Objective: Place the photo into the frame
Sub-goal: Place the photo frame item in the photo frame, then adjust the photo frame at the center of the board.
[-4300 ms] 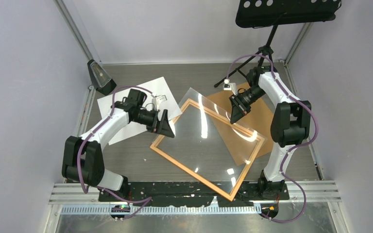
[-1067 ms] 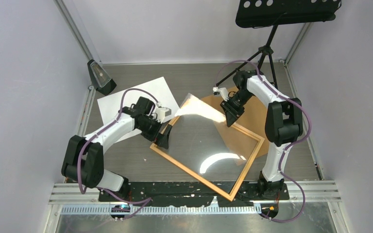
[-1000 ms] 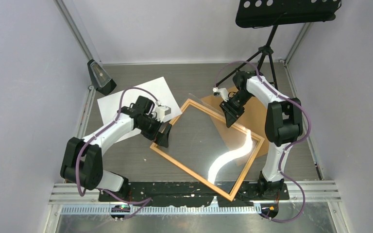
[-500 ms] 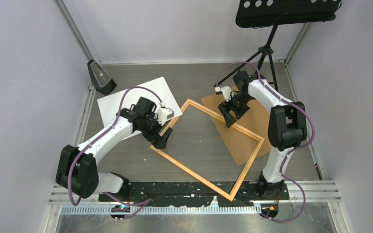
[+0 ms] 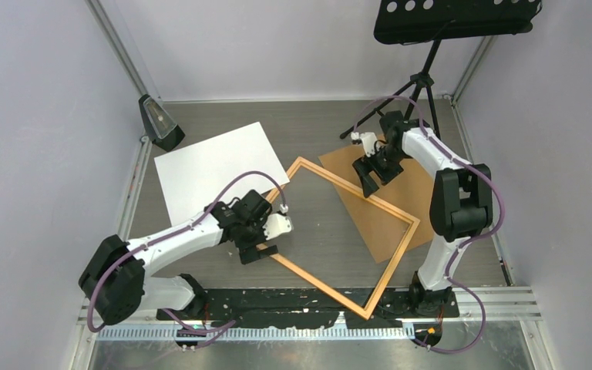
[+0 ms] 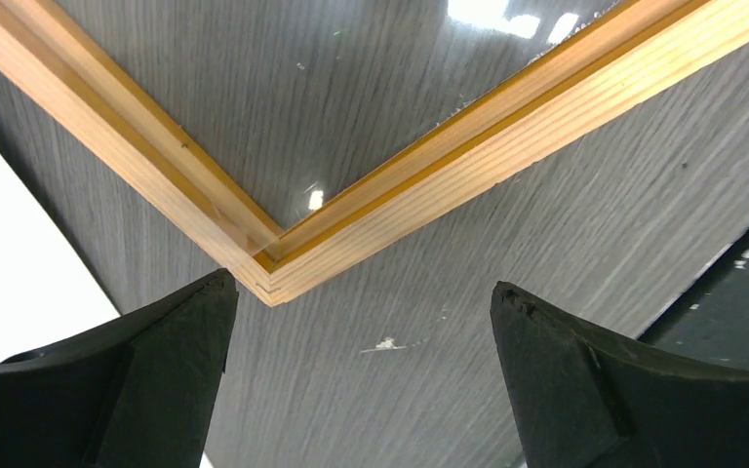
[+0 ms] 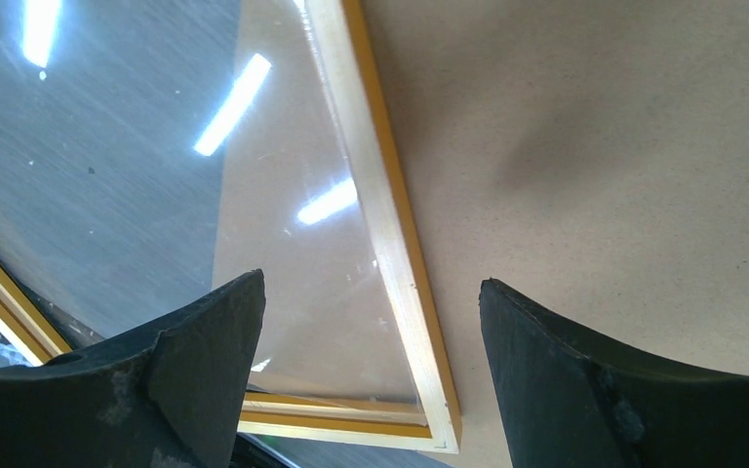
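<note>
Top external view: the frame (image 5: 392,268) lies flat on the bench (image 5: 293,123), turned so its corners point like a diamond. Glare inside it marks a clear sheet (image 7: 293,273) lying within the rails. The frame's far-right part rests over a brown board (image 5: 408,191), which shows both outside the rail and through the clear sheet.

The photo (image 5: 216,166) lies white side up on the bench, left of the frame and outside it. Its right edge is just beside the frame's upper-left rail, with a strip of bare bench between them in the left wrist view. Nothing is gripping it.

Left gripper (image 5: 258,253): positioned at the frame's left corner. In the left wrist view the jaws stand wide apart and empty, with that corner joint lying between and beyond the two tips. Whether the tips touch the bench cannot be told.

Right gripper (image 5: 371,183): positioned over the frame's upper-right rail, above the board. In the right wrist view the jaws are wide apart and hold nothing. The rail runs between them, the clear sheet to its left and bare board to its right. Height above the rail cannot be told.

A music stand (image 5: 455,19) stands at the far right of the bench.
</note>
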You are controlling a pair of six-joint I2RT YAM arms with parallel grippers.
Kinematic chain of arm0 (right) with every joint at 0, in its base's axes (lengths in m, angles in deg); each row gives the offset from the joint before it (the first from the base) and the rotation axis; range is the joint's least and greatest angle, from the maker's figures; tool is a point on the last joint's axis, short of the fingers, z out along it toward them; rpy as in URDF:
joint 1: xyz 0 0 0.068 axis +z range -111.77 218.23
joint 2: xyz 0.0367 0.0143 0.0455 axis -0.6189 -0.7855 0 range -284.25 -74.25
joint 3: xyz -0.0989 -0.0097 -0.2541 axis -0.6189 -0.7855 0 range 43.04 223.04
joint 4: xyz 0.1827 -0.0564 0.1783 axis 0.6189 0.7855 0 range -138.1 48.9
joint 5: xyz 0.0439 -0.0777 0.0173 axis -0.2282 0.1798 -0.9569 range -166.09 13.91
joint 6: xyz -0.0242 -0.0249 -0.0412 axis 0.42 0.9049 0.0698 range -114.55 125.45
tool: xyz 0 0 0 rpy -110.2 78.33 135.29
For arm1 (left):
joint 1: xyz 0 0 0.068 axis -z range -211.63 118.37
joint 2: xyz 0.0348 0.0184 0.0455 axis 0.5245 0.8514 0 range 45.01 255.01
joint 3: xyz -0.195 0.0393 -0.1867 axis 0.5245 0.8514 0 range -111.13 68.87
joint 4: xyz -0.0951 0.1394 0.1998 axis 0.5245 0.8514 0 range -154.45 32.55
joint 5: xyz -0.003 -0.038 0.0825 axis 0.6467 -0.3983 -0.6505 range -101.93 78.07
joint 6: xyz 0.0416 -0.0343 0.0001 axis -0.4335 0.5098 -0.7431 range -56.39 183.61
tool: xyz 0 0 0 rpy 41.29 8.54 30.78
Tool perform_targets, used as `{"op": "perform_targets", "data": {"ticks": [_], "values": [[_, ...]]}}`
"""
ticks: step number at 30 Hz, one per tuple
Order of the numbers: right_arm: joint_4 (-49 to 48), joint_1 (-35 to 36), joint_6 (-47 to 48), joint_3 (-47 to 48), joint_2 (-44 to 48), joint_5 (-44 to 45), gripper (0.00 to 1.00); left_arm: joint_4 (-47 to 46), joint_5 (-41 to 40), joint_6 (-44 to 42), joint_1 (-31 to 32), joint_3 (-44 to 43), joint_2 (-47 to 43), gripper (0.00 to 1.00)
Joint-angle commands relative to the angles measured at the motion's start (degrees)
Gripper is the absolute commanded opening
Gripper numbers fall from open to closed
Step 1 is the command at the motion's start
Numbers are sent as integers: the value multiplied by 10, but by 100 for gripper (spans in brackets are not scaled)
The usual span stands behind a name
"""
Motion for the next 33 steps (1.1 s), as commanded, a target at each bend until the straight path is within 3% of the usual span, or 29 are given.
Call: {"op": "perform_targets", "data": {"ticks": [1,18,33], "values": [[-16,-20,-13,18,-17,-32,87,-66,-93,-40,42,18,-3,100],[-49,-47,-13,-45,-40,-105,85,-240,-239,-119,48,9,116,100],[-53,-57,-24,-110,3,-174,82,-239,-250,-144,-19,-75,213,99]]}}
